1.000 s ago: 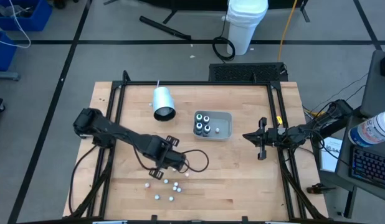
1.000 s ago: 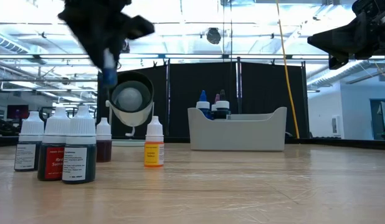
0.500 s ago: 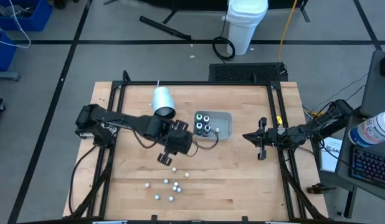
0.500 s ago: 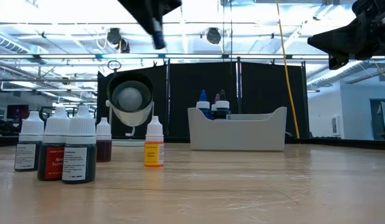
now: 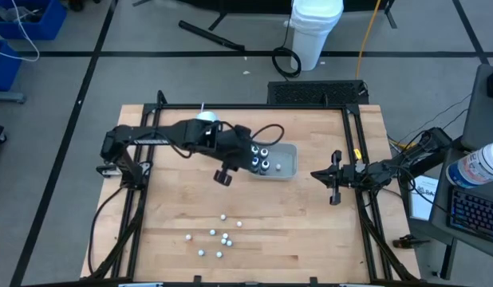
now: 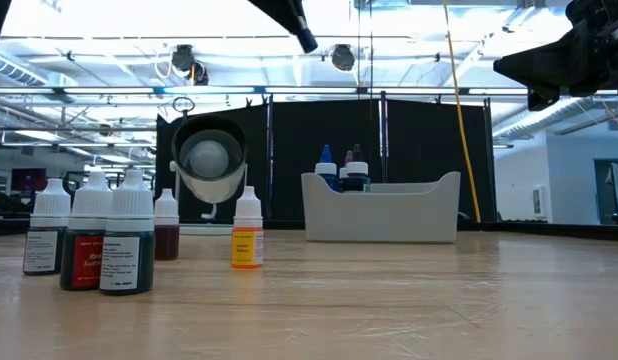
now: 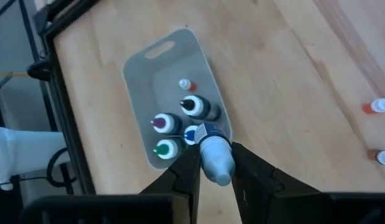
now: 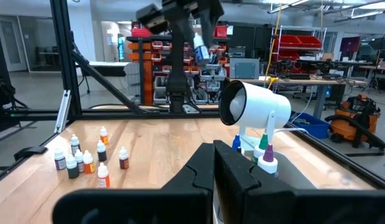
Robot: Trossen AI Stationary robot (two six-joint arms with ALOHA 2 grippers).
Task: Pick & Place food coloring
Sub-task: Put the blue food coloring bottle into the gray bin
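**Desk editor:** While the left gripper (image 7: 212, 163) hangs over the tray, what is it carrying?

**Photographer:** One food coloring bottle (image 7: 214, 155), white-capped, pinched between the two dark fingers (image 7: 183, 177) and pointing down toward the clear grey tray (image 7: 137, 68). From overhead, the left arm reaches across the desk (image 5: 310, 223) with its gripper (image 5: 224, 174) just at the tray's (image 5: 288, 148) near edge. The level camera catches only the bottle tip (image 6: 304, 38) high in the frame.

**Desk editor:** And inside the tray?

**Photographer:** Four larger bottles (image 7: 177, 130) stand bunched at one end, with black, purple, green and blue tops, and a tiny white-capped one (image 7: 186, 84) sits apart toward the handle end.

**Desk editor:** The rest of the set?

**Photographer:** A loose cluster of bottles (image 5: 218, 239) stands upright on the desk's front half, well apart from the tray. At desk level they read as white-capped droppers (image 6: 99, 240), with an orange one (image 6: 247, 232) off to the side. A white cylindrical lamp stands behind them, mouth toward the lens.

**Desk editor:** The other arm?

**Photographer:** The right gripper (image 5: 334, 189) waits clenched and empty at the desk's right edge.
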